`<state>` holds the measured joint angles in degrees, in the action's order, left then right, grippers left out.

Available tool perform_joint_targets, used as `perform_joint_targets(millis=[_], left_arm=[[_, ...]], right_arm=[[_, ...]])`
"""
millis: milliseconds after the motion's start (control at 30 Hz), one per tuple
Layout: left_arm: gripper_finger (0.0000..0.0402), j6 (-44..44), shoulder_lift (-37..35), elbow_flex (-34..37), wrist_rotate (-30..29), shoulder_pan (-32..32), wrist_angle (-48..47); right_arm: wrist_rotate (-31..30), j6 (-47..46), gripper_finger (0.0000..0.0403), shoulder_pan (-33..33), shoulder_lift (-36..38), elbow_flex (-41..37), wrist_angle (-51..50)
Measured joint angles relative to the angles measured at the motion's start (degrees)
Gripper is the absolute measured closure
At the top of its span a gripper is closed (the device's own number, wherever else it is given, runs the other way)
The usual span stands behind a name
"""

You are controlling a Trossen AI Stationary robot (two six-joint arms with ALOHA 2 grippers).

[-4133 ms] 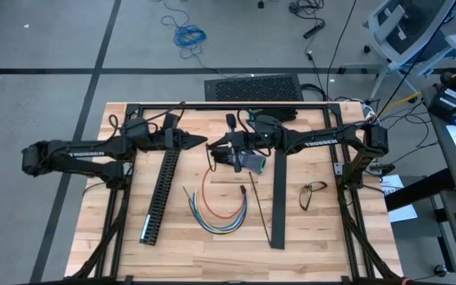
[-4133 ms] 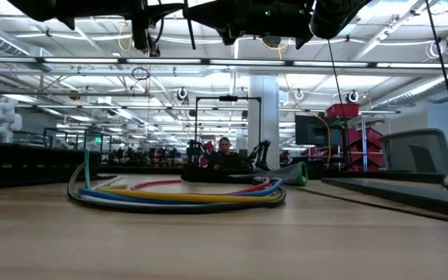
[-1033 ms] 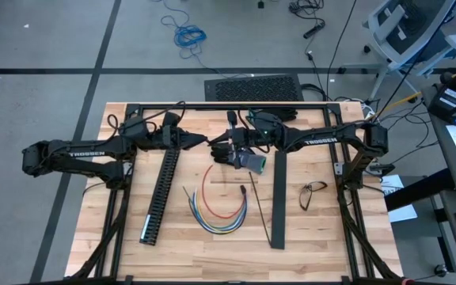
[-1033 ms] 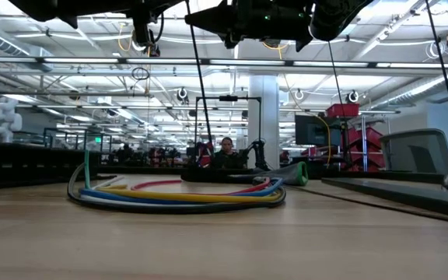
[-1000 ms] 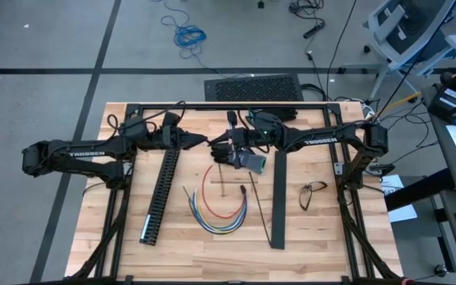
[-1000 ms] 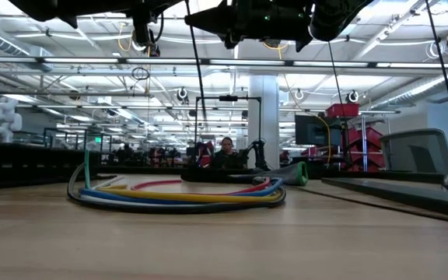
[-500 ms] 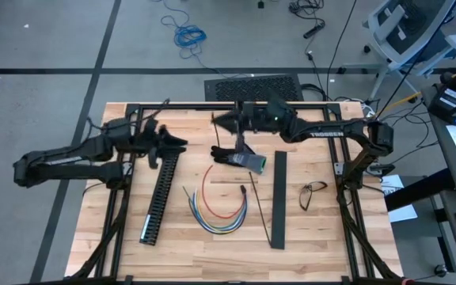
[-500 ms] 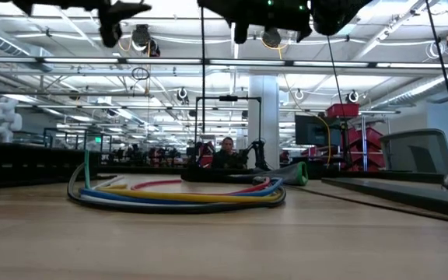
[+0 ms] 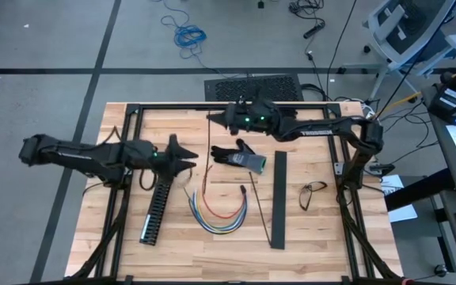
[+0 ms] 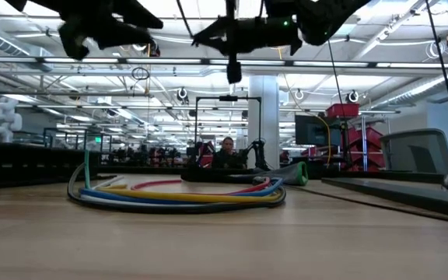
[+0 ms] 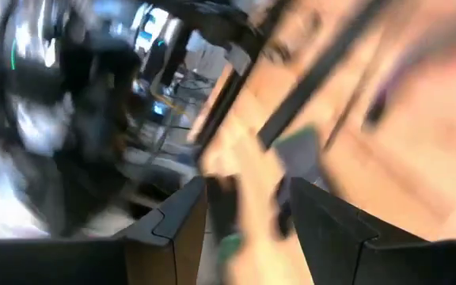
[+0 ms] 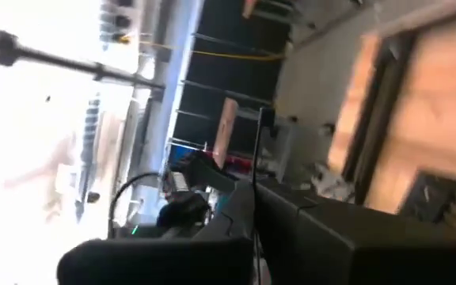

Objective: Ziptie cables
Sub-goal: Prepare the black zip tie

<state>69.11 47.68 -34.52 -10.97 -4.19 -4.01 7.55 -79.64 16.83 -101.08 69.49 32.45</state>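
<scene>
The cables (image 9: 218,210), a loose bundle of red, yellow, blue and green wires, lie curved on the wooden table; they show in the low view as cables (image 10: 177,194). My right gripper (image 9: 214,119) hovers level over the table's far middle, shut on a thin black zip tie (image 12: 258,154). My left gripper (image 9: 185,156) hovers open left of the cables, above the black slotted duct (image 9: 157,202). Nothing lies between its fingers in the left wrist view (image 11: 244,202). My right gripper pinches the zip tie's strip (image 12: 255,190) between its two shut fingers. The strip runs across the line of the fingers, and its small head (image 12: 266,117) is at the free end. The tie is lifted clear of the table, shown in the low view as a dark strip (image 10: 231,58).
A black glove with a grey cuff (image 9: 240,156) lies just beyond the cables. A long black strip (image 9: 277,198) lies to their right, with glasses (image 9: 313,190) farther right. A small dark piece (image 9: 244,190) sits by the bundle. The black frame (image 9: 228,104) borders the far edge.
The two grippers, which met over the table's middle, have parted. My right gripper has gone toward the far edge with the zip tie and rolled. My left gripper drew back left, then came down toward the near edge beside the cables, rolling too. The cables lie unmoved.
</scene>
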Motion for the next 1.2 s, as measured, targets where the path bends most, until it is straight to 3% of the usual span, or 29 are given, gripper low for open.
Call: perform_joint_targets(millis=[133, 267, 467, 933, 1200], left_arm=[[0.0224, 18.0, 3.35, 0.01, -10.92, -3.84, 1.29], [0.0224, 19.8, 4.82, 0.02, -14.87, -6.07, 6.64], [0.0224, 18.03, 5.05, 0.0, -14.73, -8.85, 11.0], [0.0224, 12.63, 5.57, 0.0, -8.71, -14.16, 11.72], [0.0224, 9.17, 5.57, 0.0, -8.08, -15.83, 12.68]], right_arm=[[-0.07, -7.03, 0.0403, -1.32, -2.7, 0.0, 0.81], [-0.69, -10.0, 0.0403, -2.03, -5.37, -0.02, 1.1], [-3.0, -12.72, 0.0403, -1.98, -7.71, 0.0, 6.88], [-5.11, -9.77, 0.0403, -2.0, -7.69, -0.02, 6.78], [-5.09, -9.2, 0.0403, -2.0, -7.66, -0.02, 6.78]])
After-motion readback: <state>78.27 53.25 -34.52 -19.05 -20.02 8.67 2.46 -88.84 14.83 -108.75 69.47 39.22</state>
